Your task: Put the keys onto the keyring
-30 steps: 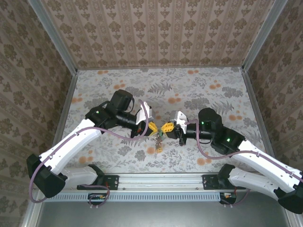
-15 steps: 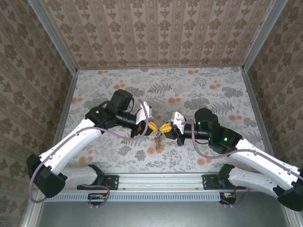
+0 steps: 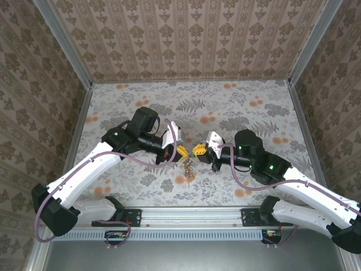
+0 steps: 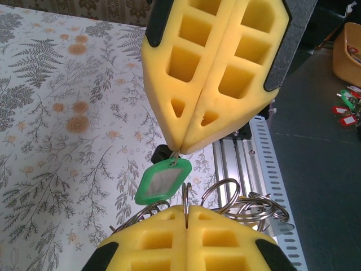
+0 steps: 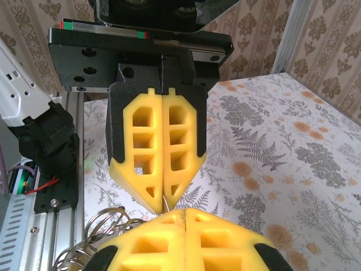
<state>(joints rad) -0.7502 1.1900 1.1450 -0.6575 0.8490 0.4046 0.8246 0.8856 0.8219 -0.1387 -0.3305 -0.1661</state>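
Threading the green key: I am gripping it in the closed right fingers and pinching the keyring in the left fingers; the next move, I judge, needs fine alignment.

a tabletop covered in pale grey cloth printed with ferns and orange flowers sits boxed in by a back wall, left wall and right wall of beige-brown damask paper. grey metal posts mark the far corners. a slotted metal rail lines the near edge, with a dark grey surface beyond.
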